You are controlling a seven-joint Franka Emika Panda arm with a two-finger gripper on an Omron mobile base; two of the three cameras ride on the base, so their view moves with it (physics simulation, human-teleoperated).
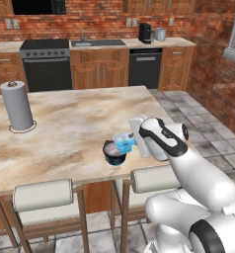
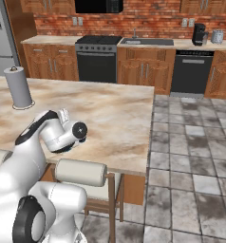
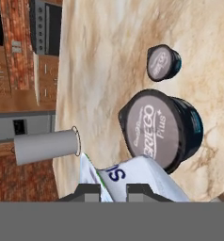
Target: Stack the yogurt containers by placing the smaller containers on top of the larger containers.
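A squat dark navy tub (image 1: 112, 153) with a grey foil lid (image 3: 149, 131) stands on the marble island near its front edge. My gripper (image 1: 130, 143) is shut on a small light-blue cup (image 1: 123, 143), which hangs just above the tub's right rim. In the hand view the held cup (image 3: 132, 178) looks white with blue lettering. It sits between my fingertips (image 3: 88, 190) and overlaps the tub's near edge. Beyond the big tub, a smaller dark-sided pot (image 3: 164, 63) with a grey lid stands apart from it on the marble. In the right base view my hand (image 2: 62, 132) hides the cups.
A tall grey paper-towel roll (image 1: 17, 105) (image 2: 19, 87) stands at the island's far left. Two padded stools (image 1: 43, 195) are tucked under the front edge. The island's right edge (image 2: 150, 128) drops to a tiled floor. Stove and cabinets line the back wall.
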